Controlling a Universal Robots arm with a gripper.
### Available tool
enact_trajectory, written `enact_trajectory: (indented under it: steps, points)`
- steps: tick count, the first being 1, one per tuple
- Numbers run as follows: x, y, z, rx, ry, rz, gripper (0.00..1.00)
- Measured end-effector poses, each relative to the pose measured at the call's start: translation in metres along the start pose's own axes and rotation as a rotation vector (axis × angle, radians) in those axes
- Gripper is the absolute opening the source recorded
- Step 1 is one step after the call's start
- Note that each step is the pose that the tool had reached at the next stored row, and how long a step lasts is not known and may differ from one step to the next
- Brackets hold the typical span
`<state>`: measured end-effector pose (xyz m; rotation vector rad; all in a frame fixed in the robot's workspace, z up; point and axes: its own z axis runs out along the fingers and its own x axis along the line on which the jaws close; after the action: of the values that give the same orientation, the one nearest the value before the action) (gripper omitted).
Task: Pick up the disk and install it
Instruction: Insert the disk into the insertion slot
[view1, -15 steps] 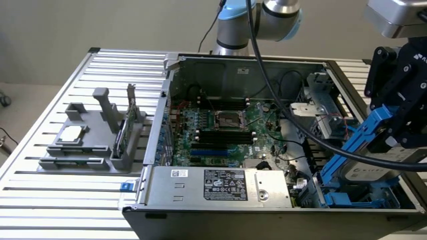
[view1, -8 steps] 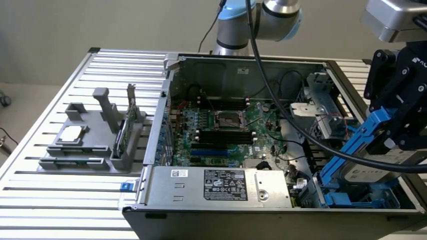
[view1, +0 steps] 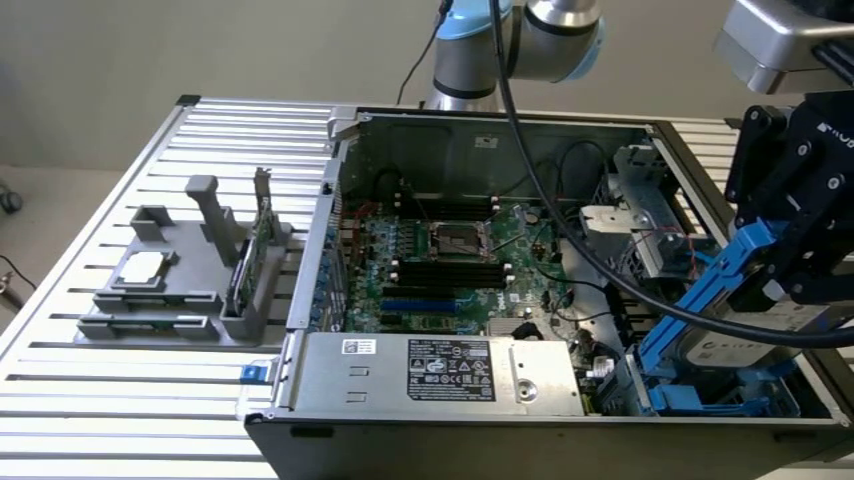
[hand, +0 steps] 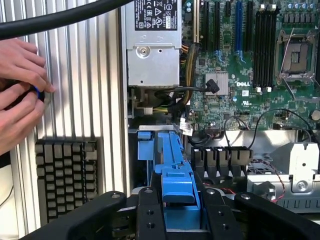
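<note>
Clamped between the black fingers of the end effector (hand: 180, 212), the disk (hand: 176, 175) is held by its blue carrier, tilted, over the near corner of the open computer case (view1: 534, 440), at the exterior view's right. The motherboard (view1: 454, 260) is exposed further in, and a person's hands (hand: 20, 67) are seen over the ribbed counter (view1: 147, 400) beside the case, with a keyboard (hand: 65, 175) near them.

Gripper (view1: 785, 275) clamped the disk (view1: 721, 350) by its blue frame. The disk sat tilted below the fingers, over a corner of the open computer case (view1: 497, 122). Motherboard (view1: 447, 255) was near the fingers, toward the exterior view's left. Grey holder (view1: 174, 295) was well apart from them.
</note>
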<state>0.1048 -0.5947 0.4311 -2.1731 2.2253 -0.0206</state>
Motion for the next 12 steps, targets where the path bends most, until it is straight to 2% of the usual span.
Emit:
enact_trajectory:
  steps: [5, 12]
  points:
    - [-0.0007, 0.0002, 0.0025, 0.0052, -0.0001, 0.002, 0.33]
    - [-0.0016, 0.0004, 0.0072, 0.0062, -0.0001, 0.003, 0.33]
